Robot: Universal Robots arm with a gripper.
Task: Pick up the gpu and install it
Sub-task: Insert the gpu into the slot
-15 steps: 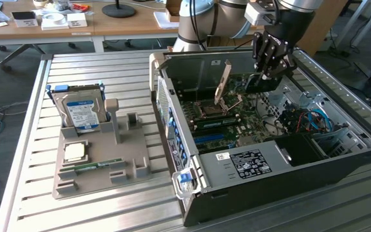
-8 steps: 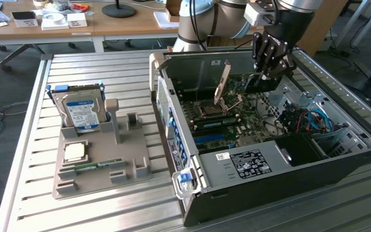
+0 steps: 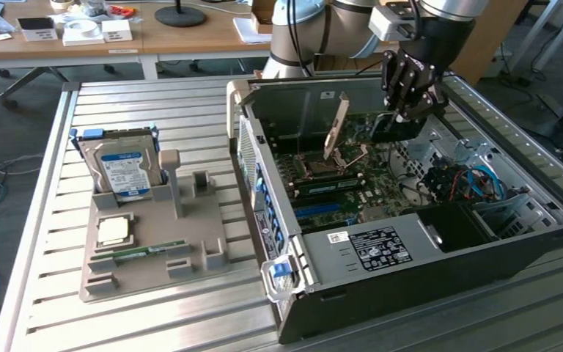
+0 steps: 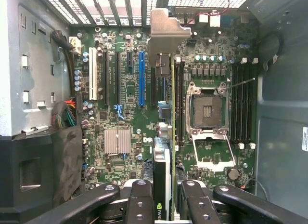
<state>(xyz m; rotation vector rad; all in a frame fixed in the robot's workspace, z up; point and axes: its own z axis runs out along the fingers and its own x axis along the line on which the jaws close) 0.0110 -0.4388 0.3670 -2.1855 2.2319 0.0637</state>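
- On the exterior view's left, a grey fixture (image 3: 193,242) held a blue-labelled hard drive (image 3: 123,172) upright, with a processor chip (image 3: 113,231) and a green memory stick (image 3: 149,253) lying in it
- Right of it, the open computer case (image 3: 360,293) lay on the slatted metal table (image 3: 164,110), its motherboard (image 3: 330,183) exposed
- The gpu (image 4: 162,161) stood on edge over the motherboard, between the expansion slots (image 4: 118,79) and the CPU socket (image 4: 207,108), with its silvery bracket (image 3: 340,121) toward the case's rear wall
- The gripper (image 3: 410,110) was closed partway on the gpu, with fingers (image 4: 139,204) on each face

Cropped and unreadable.
Cut off at the wrist view's edge: gpu (image 4: 162,171) and fingers (image 4: 139,204) beside it; too small to read: sticker (image 3: 372,246) print.
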